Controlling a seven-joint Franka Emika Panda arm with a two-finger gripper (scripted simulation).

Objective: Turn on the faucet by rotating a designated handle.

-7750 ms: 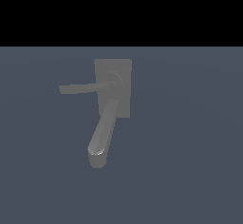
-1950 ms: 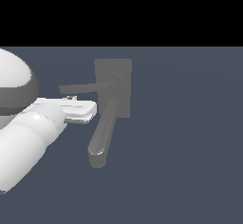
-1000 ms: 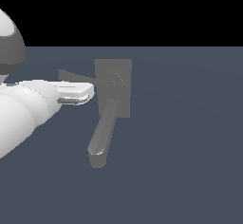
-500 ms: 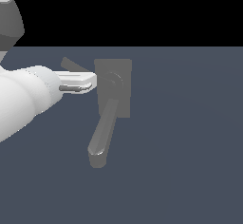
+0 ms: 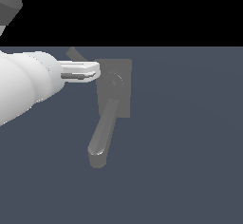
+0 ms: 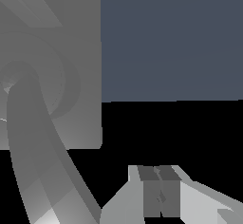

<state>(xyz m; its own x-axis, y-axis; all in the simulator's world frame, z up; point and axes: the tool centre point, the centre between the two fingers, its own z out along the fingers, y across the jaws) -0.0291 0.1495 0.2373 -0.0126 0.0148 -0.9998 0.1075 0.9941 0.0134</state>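
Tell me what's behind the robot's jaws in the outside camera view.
Behind the gripper, the tip of the handle pokes out, angled up toward the exterior view's left. The middle of the bar, short of the hub on the faucet, is covered by the fingers.

Exterior view: high, looking down, moderately near. Wrist view: very close. Both show faucet (image 5: 113, 91) (image 6: 52, 66).

The white arm reaches in from the exterior view's left, its thick forearm rising toward the right and ending in a level wrist. The gripper (image 5: 93, 70) points right with its pale fingers (image 5: 81, 66) stacked close together; in the wrist view the gripper (image 6: 160, 190) pads meet.
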